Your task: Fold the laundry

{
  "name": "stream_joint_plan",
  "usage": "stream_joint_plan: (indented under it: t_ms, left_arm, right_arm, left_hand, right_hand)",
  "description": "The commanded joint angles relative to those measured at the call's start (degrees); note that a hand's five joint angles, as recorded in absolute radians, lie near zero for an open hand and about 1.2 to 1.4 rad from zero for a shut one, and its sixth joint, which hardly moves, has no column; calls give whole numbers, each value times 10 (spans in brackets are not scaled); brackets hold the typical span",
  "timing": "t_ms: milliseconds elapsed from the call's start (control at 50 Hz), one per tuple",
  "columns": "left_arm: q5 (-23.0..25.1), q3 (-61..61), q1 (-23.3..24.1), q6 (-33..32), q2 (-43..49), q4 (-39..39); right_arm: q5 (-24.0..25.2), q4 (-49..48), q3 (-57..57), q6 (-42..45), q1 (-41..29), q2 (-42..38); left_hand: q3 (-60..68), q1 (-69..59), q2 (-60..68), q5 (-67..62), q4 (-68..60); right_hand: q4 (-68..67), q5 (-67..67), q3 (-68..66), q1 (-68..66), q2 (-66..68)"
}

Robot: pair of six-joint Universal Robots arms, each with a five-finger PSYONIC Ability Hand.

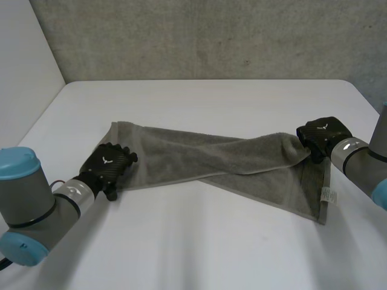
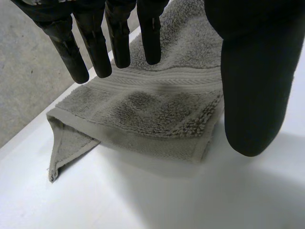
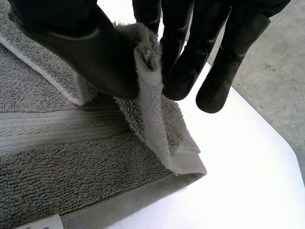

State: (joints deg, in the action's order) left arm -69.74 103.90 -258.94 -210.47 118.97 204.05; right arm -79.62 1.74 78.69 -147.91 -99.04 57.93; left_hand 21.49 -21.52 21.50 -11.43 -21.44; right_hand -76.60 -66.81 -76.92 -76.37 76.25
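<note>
first fold seems in hand: right hand (image 1: pixel 323 138) pinches the right end of the towel (image 1: pixel 199 154), left hand (image 1: pixel 109 164) hangs released over the left end; it should grasp next.

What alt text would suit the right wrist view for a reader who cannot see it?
The right hand pinches a raised fold of the grey towel between thumb and fingers, close to a corner. The rest of the towel lies on the white table, a white label at its hem.
</note>
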Motion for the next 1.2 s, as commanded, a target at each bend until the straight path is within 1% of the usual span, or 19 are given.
stream_joint_plan:
  t_ms: [20,220,320,460,600,780,840,880,900,920,940,980,1000,1040,1160,1200]
  left_arm:
    - [0,-32,0,4,23,0]
    - [0,-57,3,5,46,0]
    - [-1,-77,12,5,64,-1]
    - [-1,-85,19,5,68,-2]
    - [-2,-108,22,6,73,-1]
    - [-2,-138,22,22,94,-1]
    - [-2,-148,22,26,99,0]
    - [-2,-154,22,27,103,0]
    - [-2,-154,22,27,103,0]
    - [-2,-156,22,27,104,0]
    - [-2,-156,22,27,104,0]
    - [-2,-151,22,27,103,-2]
    - [-2,-151,22,27,103,-2]
    - [-2,-141,22,26,99,-3]
    - [-2,-117,23,23,83,-4]
    - [-3,-106,23,22,64,-5]
  right_arm:
    - [1,-7,6,1,0,-2]
    - [1,-7,6,1,0,-5]
    - [1,-7,7,3,0,-10]
    - [0,-7,7,14,0,-12]
    - [0,-7,7,14,0,-13]
    - [0,-7,7,15,0,-13]
    - [0,-7,7,14,0,-13]
    - [0,-7,6,14,0,-13]
    - [0,-7,6,14,0,-13]
    - [0,-7,7,15,0,-14]
    - [0,-7,7,15,0,-14]
    - [0,-7,7,15,0,-14]
    - [0,-7,7,15,0,-14]
    - [1,-7,6,15,0,-14]
    - [1,-7,5,15,0,-14]
    - [1,-5,2,15,0,-9]
  left_hand:
    - [39,-38,39,-39,-39]
    - [55,-55,55,-56,-56]
    - [67,-67,67,-68,-68]
    - [76,-75,76,-76,-76]
    - [158,-158,158,-158,-158]
    - [195,-195,195,-196,-196]
    - [224,-223,224,-224,-224]
    - [302,-302,302,-303,-303]
    - [303,-302,303,-303,-303]
    - [368,-367,368,-368,-368]
    - [368,-368,368,-369,-369]
    - [485,-485,485,-486,-486]
    - [486,-486,486,-487,-487]
    - [585,-584,585,-585,-585]
    - [585,-585,585,-586,-586]
    - [585,-585,585,-586,-586]
  right_hand:
    - [-34,-32,-31,-36,38]
    - [-34,-32,-31,-36,38]
    - [-34,-32,-31,-36,38]
    - [-34,-32,-31,-36,38]
    - [-34,-32,-31,-36,38]
    - [-34,-32,-31,-36,38]
    - [-34,-32,-31,-36,38]
    - [-34,-32,-31,-36,38]
    - [-34,-32,-31,-36,38]
    - [-34,-32,-31,-36,38]
    - [-34,-32,-31,-36,38]
    - [-34,-32,-31,-36,38]
    - [-34,-32,-31,-36,38]
    - [-34,-32,-31,-36,38]
    - [-34,-32,-31,-36,38]
    - [-34,-32,-31,-36,38]
